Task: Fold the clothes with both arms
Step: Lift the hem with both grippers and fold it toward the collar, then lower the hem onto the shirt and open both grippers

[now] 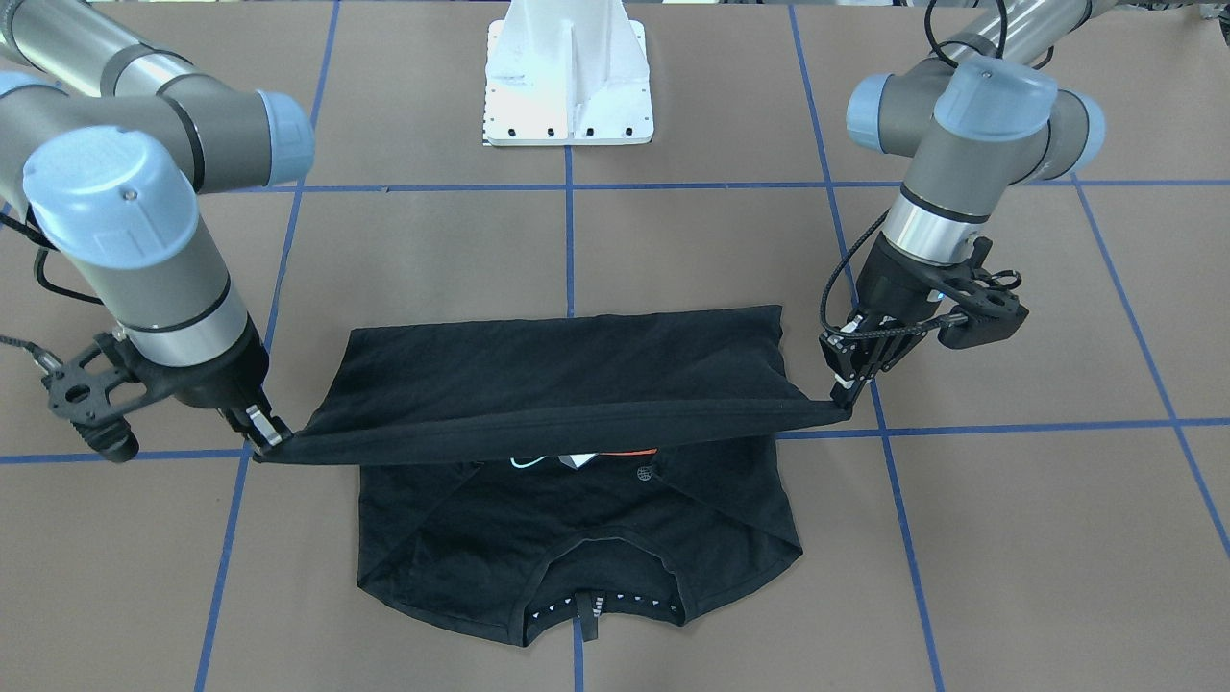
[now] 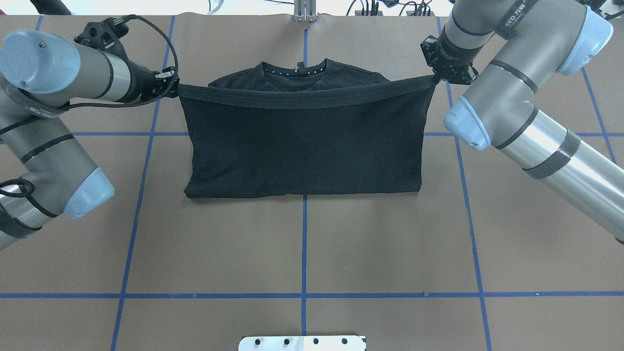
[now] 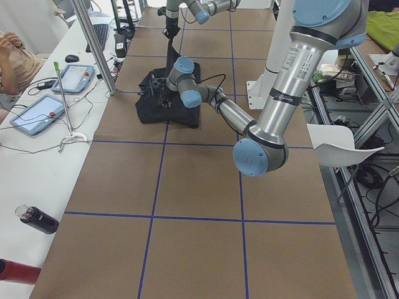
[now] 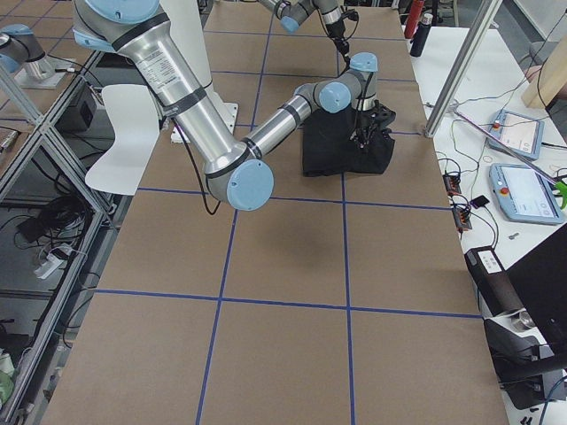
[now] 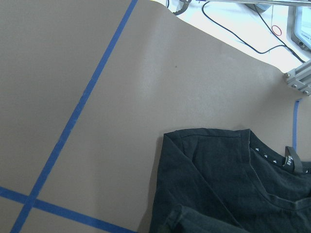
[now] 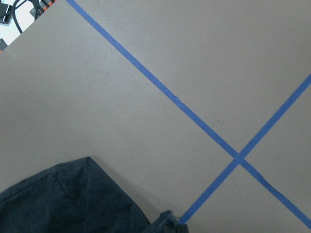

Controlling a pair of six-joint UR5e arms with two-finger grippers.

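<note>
**A:** What could have gone wrong there?

**B:** At the upper left of the overhead view, the left claw was clenched on one hem corner of the black short-sleeved cotton T-shirt. It held only a small bite of cloth, so I judged a slip the main risk. A dropped corner would have let the fold sag crooked.

**A:** And the middle?

**B:** The shirt lay in the upper middle of the brown paper-covered desk. Its hem was raised as a taut band over the chest, short of the ribbed collar. Too hard a pull between the arms could have dragged the layer underneath. Uneven travel would have laid the hem askew.

**A:** The right side?

**B:** At the upper right, the right claw was pinched shut on the other hem corner, with the same thin grip and the same risk.

**A:** Materials?

**B:** Soft, matte, limp knit, roughly rectangular where doubled, with a thick stitched hem. In the front-facing view a sliver of the teal, red and white logo showed under the raised edge. The desk was flat and dull, crossed by thin blue tape lines.
</note>
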